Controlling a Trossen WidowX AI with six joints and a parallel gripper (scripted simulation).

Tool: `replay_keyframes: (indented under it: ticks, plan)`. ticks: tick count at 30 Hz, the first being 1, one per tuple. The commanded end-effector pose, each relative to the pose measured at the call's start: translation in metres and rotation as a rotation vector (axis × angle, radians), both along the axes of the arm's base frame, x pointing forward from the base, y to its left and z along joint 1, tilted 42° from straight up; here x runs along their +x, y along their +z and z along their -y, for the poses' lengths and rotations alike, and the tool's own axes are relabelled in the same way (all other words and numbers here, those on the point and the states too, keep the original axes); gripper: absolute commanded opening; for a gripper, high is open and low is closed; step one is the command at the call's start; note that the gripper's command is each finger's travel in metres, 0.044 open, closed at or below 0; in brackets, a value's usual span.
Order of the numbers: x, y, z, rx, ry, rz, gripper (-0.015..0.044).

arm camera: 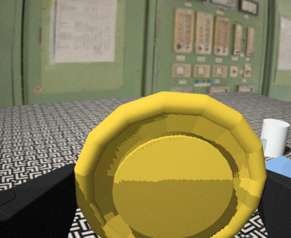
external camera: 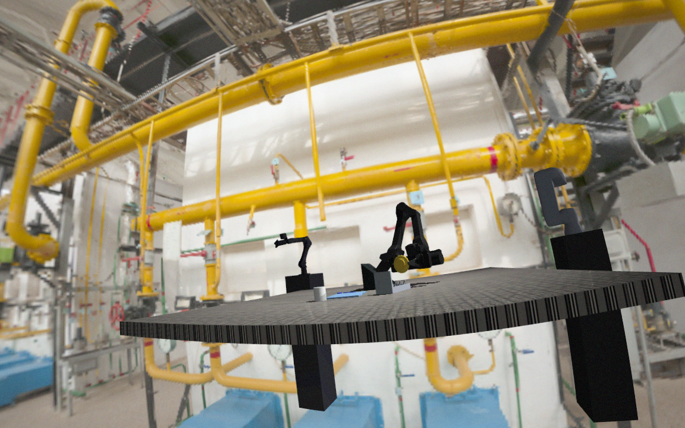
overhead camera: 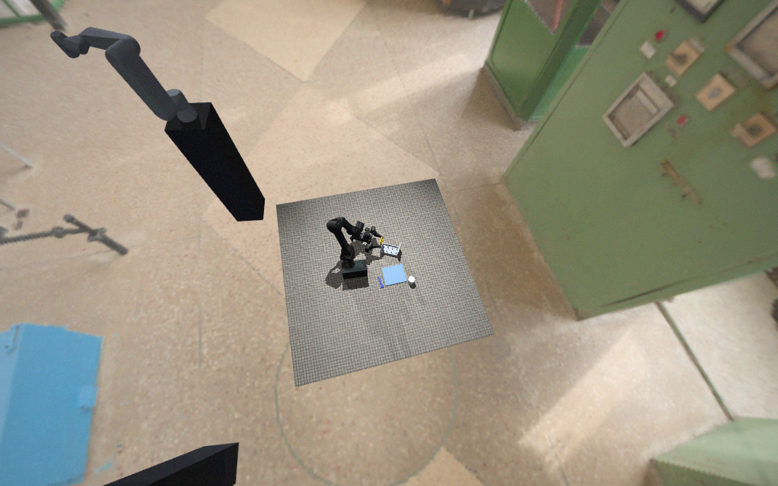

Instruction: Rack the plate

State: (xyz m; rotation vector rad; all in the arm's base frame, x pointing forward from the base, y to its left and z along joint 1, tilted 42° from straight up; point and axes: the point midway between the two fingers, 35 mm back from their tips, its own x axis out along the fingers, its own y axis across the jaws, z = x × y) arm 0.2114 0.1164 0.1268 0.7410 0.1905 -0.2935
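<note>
From above, the arm (overhead camera: 341, 239) (external camera: 398, 231) leans toward eleven o'clock, elbow bent; the gripper (overhead camera: 381, 241) (external camera: 401, 263) (arm camera: 170, 179), at four o'clock from the elbow, grips firmly.

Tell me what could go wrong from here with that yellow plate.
The fingers grip the plate by opposite sides of its rim, so it might pivot if its edge catches a rail. It is also held up off the table, so a slip could drop it onto the dish rack or beside it.
</note>
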Motion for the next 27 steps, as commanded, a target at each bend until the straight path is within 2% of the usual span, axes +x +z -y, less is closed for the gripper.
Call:
replay_keyframes:
  ticks: [1, 27]
  plan:
    - [-0.002, 0.000, 0.002, -0.008, -0.002, 0.016, 0.0000]
    - [0.018, -0.029, -0.015, 0.006, 0.000, 0.017, 0.0000]
